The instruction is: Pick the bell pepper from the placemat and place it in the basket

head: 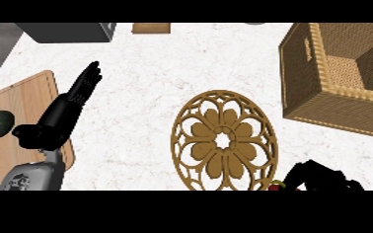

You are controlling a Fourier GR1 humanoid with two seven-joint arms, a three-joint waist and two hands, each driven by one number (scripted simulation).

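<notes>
Down at the bottom right, the right hand (320, 176) is curled over something red, pretty sure that's the bell pepper (275, 186), right at the placemat (224, 140) edge. So the grab looks done; next comes the lift to the basket (320, 74), up right. Left hand (73, 101) just rests, fingers straight, out of the way.

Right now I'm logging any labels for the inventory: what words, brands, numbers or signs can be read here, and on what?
None: no readable text in the head view.
Wicker basket: plain weave, no label.
Round carved placemat: only a flower cut-out pattern.
Wooden board at the left edge: bare.
Grey box at the top: unmarked.
Left hand and right hand: no markings.
</notes>
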